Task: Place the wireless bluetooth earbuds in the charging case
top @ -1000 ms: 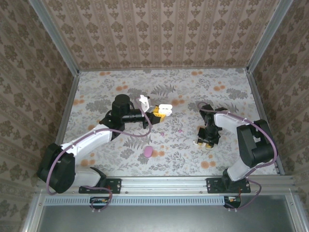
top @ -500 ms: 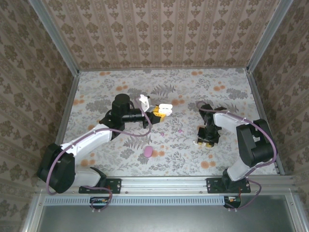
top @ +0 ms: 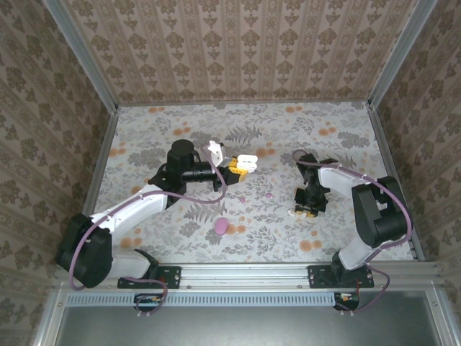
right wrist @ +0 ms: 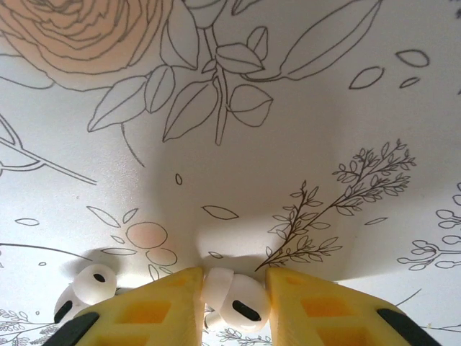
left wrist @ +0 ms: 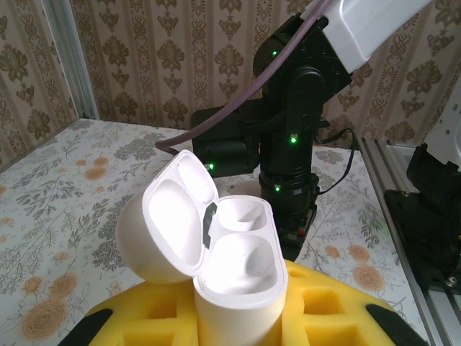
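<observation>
Close to the table's [top: 346, 155] near edge lies a pink case [top: 221, 226]. Toward the right edge, the right gripper [right wrist: 234, 280] points down at the tabletop, jaws pinched on a white earbud [right wrist: 234, 301]. A second earbud [right wrist: 86, 287] lies just beside it. Two pink buds [top: 242, 200] lie mid-table. Farther back, the left gripper [left wrist: 241, 321] is clamped on the white case [left wrist: 241, 245], which stands upright with its lid hinged open.
</observation>
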You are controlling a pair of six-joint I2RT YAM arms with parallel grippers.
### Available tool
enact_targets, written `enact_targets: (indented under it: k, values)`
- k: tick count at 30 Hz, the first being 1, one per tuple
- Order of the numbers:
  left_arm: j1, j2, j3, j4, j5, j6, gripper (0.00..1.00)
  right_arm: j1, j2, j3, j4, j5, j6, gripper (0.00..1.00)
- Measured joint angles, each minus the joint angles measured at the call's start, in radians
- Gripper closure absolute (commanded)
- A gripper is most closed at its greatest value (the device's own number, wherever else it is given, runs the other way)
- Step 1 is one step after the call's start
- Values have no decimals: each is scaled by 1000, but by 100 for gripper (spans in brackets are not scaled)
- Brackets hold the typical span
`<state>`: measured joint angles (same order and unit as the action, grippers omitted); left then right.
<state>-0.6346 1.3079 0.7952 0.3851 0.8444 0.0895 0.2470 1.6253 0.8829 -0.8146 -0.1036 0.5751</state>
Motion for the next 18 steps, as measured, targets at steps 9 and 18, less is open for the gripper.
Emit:
enact_targets:
  k: [9, 18]
  values:
    - [0, 0, 11, 0, 0, 0, 93, 0, -46, 2, 1, 0, -3, 76]
    - [0, 63, 18, 0, 27, 0, 93, 12, -266, 92, 0, 3, -76, 76]
